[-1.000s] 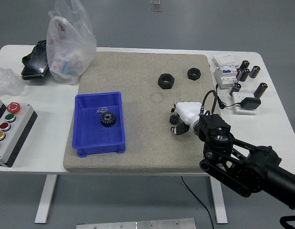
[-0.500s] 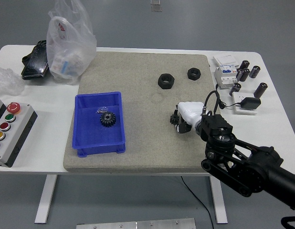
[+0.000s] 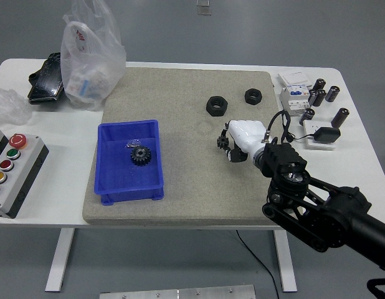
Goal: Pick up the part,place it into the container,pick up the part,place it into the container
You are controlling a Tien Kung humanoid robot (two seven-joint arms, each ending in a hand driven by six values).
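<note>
A small dark part (image 3: 223, 142), gear-like as far as can be told, sits in the curled fingers (image 3: 232, 154) of the right hand (image 3: 238, 142), which pinch it at the hand's left tip, over the grey mat (image 3: 186, 187) right of centre. It is clear of the mat. The blue container (image 3: 107, 177) lies well apart to the left, on the mat's near-left part, and one black gear (image 3: 140, 154) already rests inside it beside a scrap of clear wrap. So one pick and one place look done, and the second pick appears made; what is left is the carry leftward across the mat and the release into the container.

Two black hex nuts (image 3: 217, 106) lie on the far side of the mat, just beyond the hand. Further right, off the mat, are black cylinders (image 3: 323, 92), a white breaker unit (image 3: 294, 89) and a small black device on a white base. At the table's left stand a button box (image 3: 12, 171), a clear plastic bag (image 3: 91, 56) and a black tray. The left hand is out of view.
</note>
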